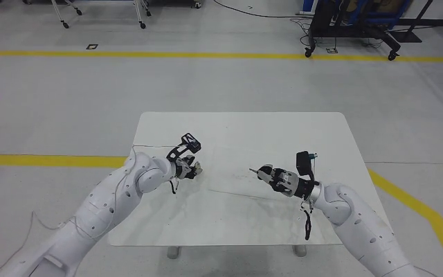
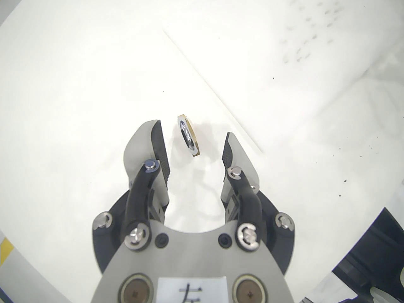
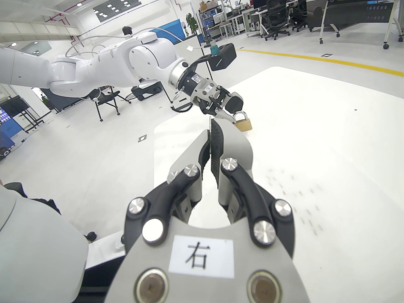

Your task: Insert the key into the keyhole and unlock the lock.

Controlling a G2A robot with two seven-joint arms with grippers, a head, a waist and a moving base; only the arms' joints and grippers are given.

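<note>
lock (image 3: 243,123): brass padlock on the white counter (image 1: 277,131). I see the body down and the shackle up, leaning a little.
lock, from the left wrist: I'm looking at its chrome-faced end, set at a slant.
left gripper (image 2: 193,132): right at the lock. Jaws are spread with the lock between them, and there's a visible gap on each side, so nothing is gripped.
left gripper, seen from the right wrist: the fingertips (image 3: 224,115) sit just beside the shackle. I can't tell whether they touch it.
right gripper (image 3: 210,125): well apart from the lock, across the counter and pointing toward it. Jaws are pressed together.
key (image 1: 252,170): a thin dark sliver sticking out past the right jaws on the side facing the lock. It's edge-on from the right wrist, so I can't make out the teeth. It's well short of the lock and not in the keyhole.
counter marks: a thin straight crease (image 2: 211,92) runs close by the lock — a patch of dark scuffs (image 2: 311,28) lies farther off.
</note>
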